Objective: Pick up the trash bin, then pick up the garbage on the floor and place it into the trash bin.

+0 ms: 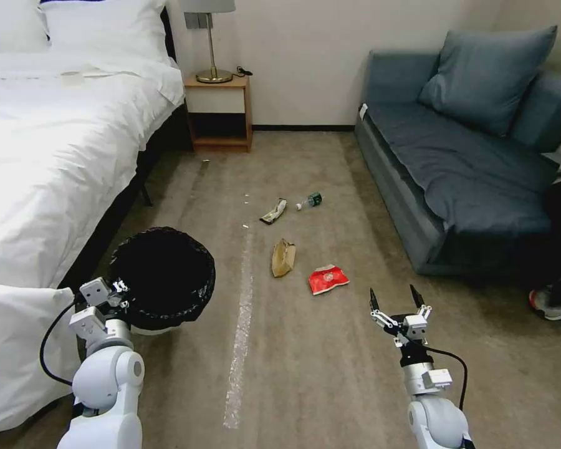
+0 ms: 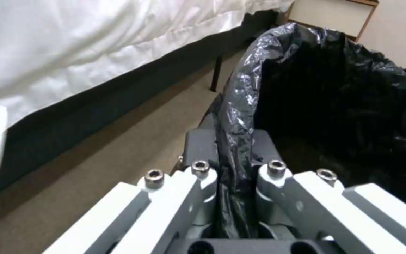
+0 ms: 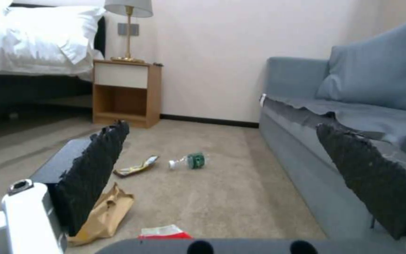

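The trash bin (image 1: 162, 277), white with a black liner, hangs at the lower left beside the bed; my left gripper (image 1: 119, 293) is shut on its rim, with the liner (image 2: 233, 141) pinched between the fingers. The garbage lies on the carpet ahead: a red snack packet (image 1: 328, 279), a brown paper bag (image 1: 283, 257), a yellow-black wrapper (image 1: 273, 211) and a small clear bottle (image 1: 308, 201). My right gripper (image 1: 397, 298) hovers open to the right of and nearer than the red packet (image 3: 164, 231). The right wrist view shows the bag (image 3: 103, 215), wrapper (image 3: 136, 166) and bottle (image 3: 188, 161) beyond the fingers.
A white bed (image 1: 50, 168) runs along the left and a grey-blue sofa (image 1: 461, 174) along the right. A wooden nightstand (image 1: 219, 112) with a lamp stands at the far wall. A silvery tape strip (image 1: 240, 337) lies on the carpet between my arms.
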You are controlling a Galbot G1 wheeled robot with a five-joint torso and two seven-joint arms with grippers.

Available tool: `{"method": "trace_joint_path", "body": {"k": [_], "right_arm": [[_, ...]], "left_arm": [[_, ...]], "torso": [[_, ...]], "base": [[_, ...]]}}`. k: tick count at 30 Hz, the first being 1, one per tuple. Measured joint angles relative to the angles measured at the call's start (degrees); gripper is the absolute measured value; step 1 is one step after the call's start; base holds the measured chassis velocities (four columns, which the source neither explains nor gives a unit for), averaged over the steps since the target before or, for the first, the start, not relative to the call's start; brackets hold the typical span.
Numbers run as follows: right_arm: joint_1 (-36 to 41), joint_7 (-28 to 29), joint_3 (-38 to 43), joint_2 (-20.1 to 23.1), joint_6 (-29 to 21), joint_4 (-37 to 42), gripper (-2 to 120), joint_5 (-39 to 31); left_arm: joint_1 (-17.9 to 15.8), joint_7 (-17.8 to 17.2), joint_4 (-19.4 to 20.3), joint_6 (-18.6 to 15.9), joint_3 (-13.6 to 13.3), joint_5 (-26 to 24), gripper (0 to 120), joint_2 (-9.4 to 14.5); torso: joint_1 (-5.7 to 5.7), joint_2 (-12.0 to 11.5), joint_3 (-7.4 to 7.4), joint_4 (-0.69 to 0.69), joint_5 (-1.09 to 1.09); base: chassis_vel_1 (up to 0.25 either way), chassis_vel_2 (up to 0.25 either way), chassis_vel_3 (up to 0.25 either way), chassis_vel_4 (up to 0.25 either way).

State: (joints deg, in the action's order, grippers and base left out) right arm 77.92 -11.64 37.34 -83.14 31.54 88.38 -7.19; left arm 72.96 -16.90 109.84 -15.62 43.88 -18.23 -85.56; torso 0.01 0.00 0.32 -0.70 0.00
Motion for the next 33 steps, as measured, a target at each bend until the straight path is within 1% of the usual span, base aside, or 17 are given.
{"method": "trace_joint_path", "body": {"k": [16, 33], "right_arm": [[-0.02, -0.5, 0.09, 0.01, 0.25, 0.1, 100, -0.46], [-0.02, -0.61, 0.19, -0.02, 0.35, 0.1, 100, -0.5]], "left_arm": [[0.27, 0.6, 0.01, 0.14, -0.03, 0.66, 6, 0.03], [0.29, 0.79, -0.12, 0.54, 0.0, 1.14, 6, 0.01]], "torso": [[0.0, 0.0, -0.01, 0.0, 0.0], [0.0, 0.0, -0.01, 0.0, 0.0]], "base": [[-0.007, 0.005, 0.007, -0.008], [-0.052, 0.044, 0.051, -0.041]]}}
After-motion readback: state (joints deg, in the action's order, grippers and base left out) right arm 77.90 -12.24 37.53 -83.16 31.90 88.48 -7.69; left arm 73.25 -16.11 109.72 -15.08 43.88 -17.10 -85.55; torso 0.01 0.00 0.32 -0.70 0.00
